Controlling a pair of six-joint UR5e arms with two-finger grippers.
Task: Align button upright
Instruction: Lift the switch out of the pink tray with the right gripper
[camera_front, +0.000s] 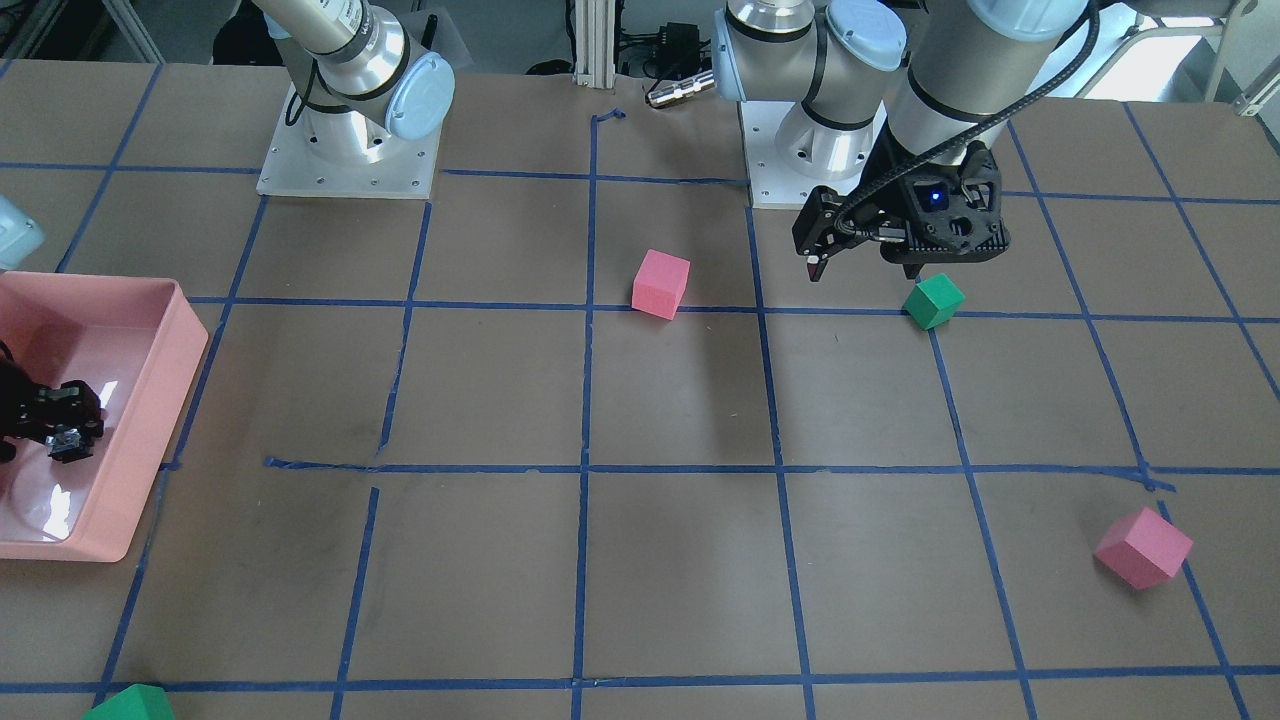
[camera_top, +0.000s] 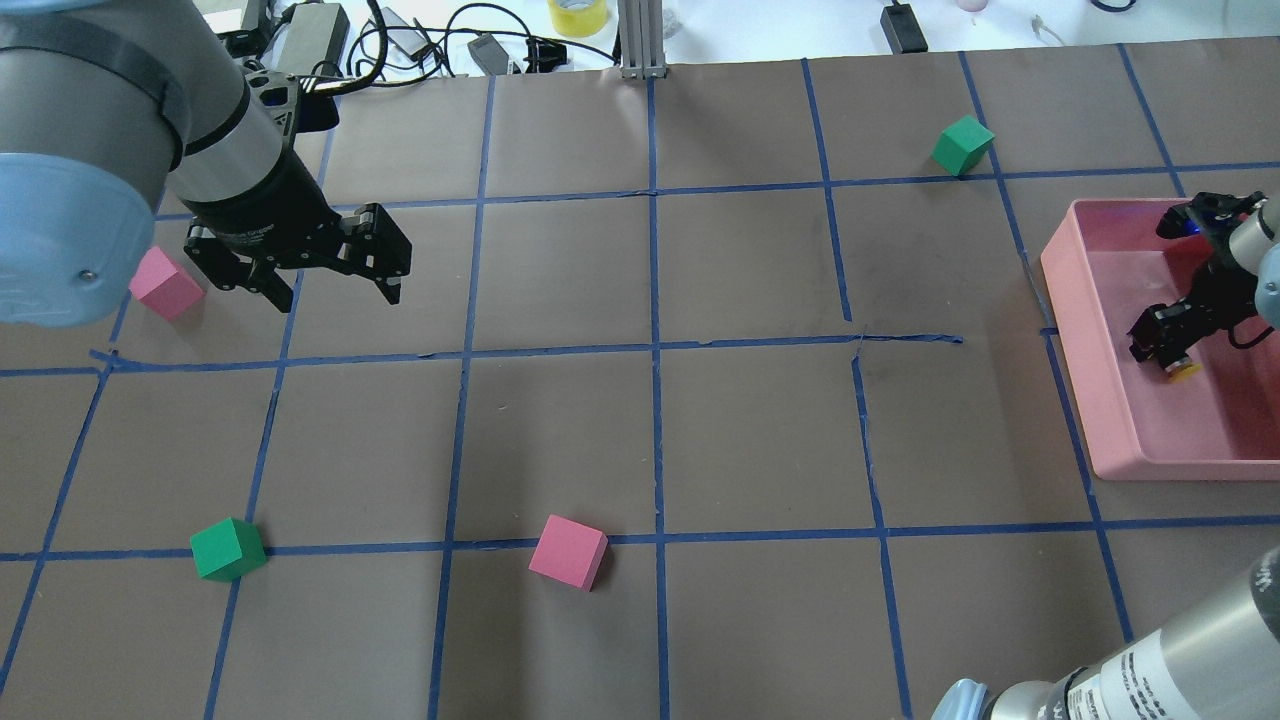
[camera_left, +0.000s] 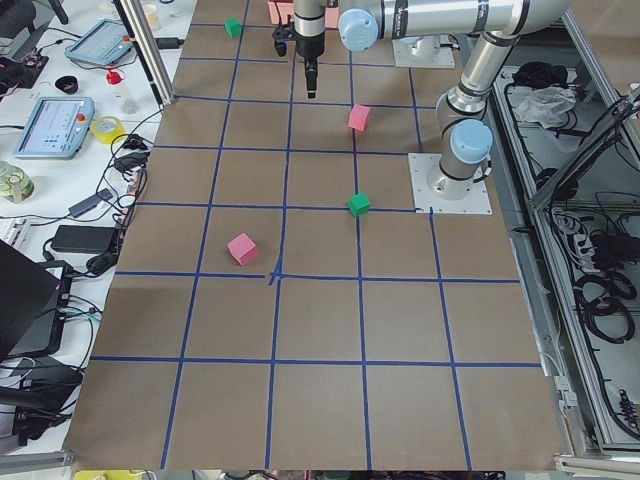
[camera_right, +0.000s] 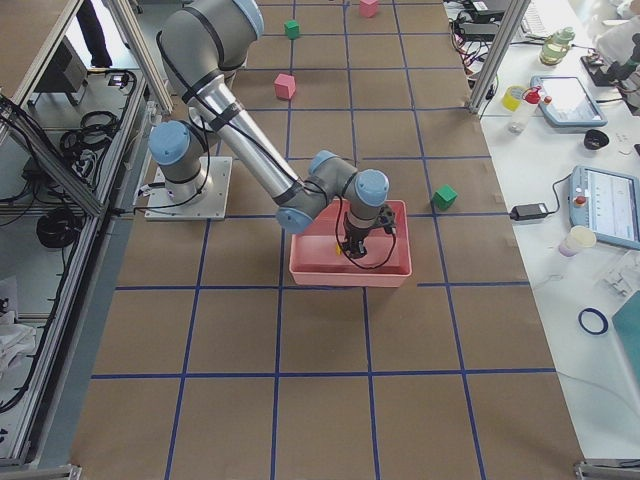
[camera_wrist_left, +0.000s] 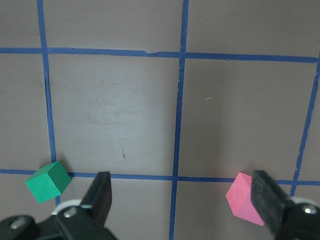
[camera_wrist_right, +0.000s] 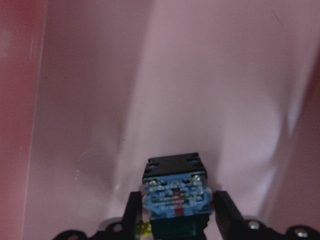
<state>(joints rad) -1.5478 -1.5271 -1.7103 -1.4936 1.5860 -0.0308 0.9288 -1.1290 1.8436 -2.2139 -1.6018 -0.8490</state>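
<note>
Yellow-capped, black-based push-button (camera_wrist_right: 175, 192) is pinched by the right gripper (camera_wrist_right: 177, 215) low inside the pink plastic tray (camera_top: 1075, 300); standing it upright and letting go are judged outstanding. The left gripper (camera_wrist_left: 183, 200) is spread wide, empty.

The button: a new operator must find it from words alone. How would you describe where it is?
Find the pink tray on the robot's right. Inside it, the right gripper clamps the button. It is the only black-bodied, yellow-capped part; the foam cubes on the grid are plain pink or green.
</note>
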